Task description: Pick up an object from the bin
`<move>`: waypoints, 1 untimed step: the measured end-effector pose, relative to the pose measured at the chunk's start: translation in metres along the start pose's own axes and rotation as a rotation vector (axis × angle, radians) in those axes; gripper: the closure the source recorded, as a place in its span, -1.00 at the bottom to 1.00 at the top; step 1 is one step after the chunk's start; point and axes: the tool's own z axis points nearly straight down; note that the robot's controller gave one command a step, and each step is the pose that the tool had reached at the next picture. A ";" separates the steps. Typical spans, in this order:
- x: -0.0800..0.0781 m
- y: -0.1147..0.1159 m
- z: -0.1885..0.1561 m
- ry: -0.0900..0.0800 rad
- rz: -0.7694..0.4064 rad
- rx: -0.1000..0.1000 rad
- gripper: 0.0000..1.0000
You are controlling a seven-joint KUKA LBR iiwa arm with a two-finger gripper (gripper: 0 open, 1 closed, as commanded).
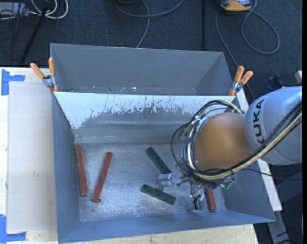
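My gripper point(188, 183) is low in the bin's right front part, under the arm's orange cover. A dark green flat stick point(156, 159) lies slanted just to its left, its lower end right by the gripper. A second dark green stick point(157, 194) rests flat on the floor in front of and left of the gripper. A short red-brown stick point(210, 199) lies close to the gripper's right side, its upper end hidden under the arm's fittings. Nothing shows held in the gripper.
Two long red-brown sticks lie on the left of the bin floor, one point(81, 170) nearly upright in the view and one point(101, 177) leaning beside it. The arm with its looped cables covers the right side of the bin.
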 end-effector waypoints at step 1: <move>-0.113 0.081 -0.077 -0.010 0.092 0.001 -1.00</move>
